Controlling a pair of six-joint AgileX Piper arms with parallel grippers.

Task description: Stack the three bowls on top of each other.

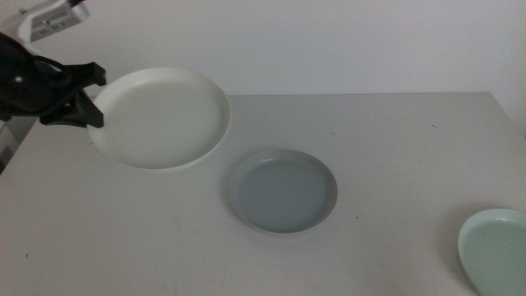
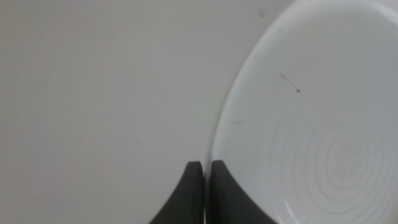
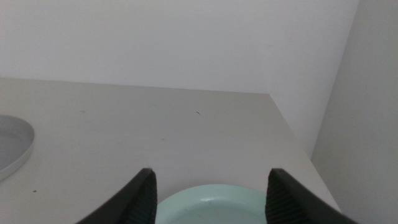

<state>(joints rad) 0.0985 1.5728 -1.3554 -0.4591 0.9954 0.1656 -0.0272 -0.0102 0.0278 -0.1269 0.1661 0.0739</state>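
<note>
My left gripper (image 1: 92,97) comes in from the left and is shut on the rim of the white bowl (image 1: 160,117), holding it tilted in the air to the upper left of the grey-blue bowl (image 1: 283,190). The left wrist view shows the jaws pinched on the white bowl's (image 2: 311,124) edge. The grey-blue bowl rests flat at the table's middle. A pale mint green bowl (image 1: 496,249) lies at the front right corner. My right gripper (image 3: 209,190) stands open well above the table, short of the mint bowl (image 3: 214,204), out of the middle view.
The grey table (image 1: 394,140) ends at a white wall behind and drops off along its right edge (image 3: 298,143). A white labelled device (image 1: 51,18) sits on my left arm. The grey-blue bowl's rim (image 3: 12,146) shows in the right wrist view.
</note>
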